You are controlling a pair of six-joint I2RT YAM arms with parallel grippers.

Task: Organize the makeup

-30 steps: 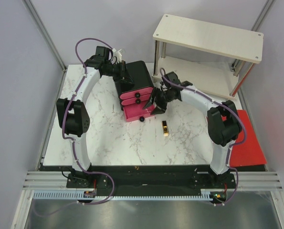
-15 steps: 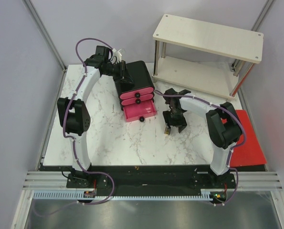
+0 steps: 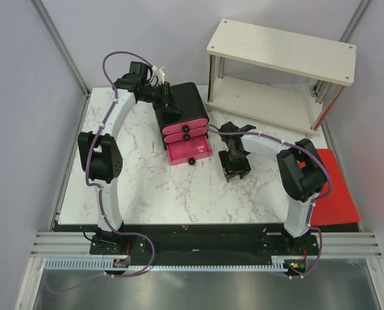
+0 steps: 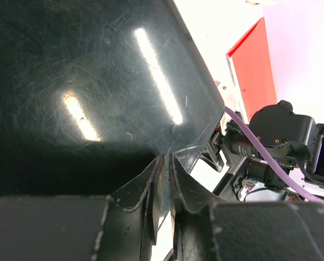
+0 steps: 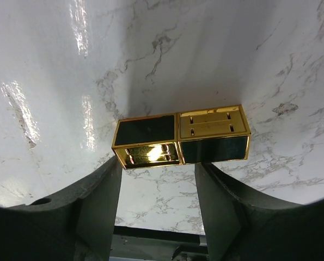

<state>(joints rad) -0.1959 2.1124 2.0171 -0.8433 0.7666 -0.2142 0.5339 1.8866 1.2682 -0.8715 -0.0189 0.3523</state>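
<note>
A gold-and-black tube (image 5: 181, 136), one piece of the makeup, lies on its side on the marble table (image 5: 216, 49). My right gripper (image 5: 159, 166) stands open over it, one finger at each side of the tube's near face, not touching it. From above, that gripper (image 3: 233, 170) hides the tube. My left gripper (image 4: 164, 159) is on top of the black drawer box (image 4: 85, 81), its jaws almost together on the box's broad, flat top; in the top view this left gripper's fingers are over the left-middle of the drawer box's (image 3: 186, 98) top. No other makeup shows.
The box's bottom pink drawer (image 3: 190, 151) is pulled out; the two pink drawers above it are pushed in. A two-tier wooden shelf (image 3: 282, 48) stands at the back right. A red board (image 3: 337, 187) lies on the table, at its right edge.
My right gripper has swung from the open bottom drawer down to the tube on the table and now covers it from above. The left arm has stayed put.
</note>
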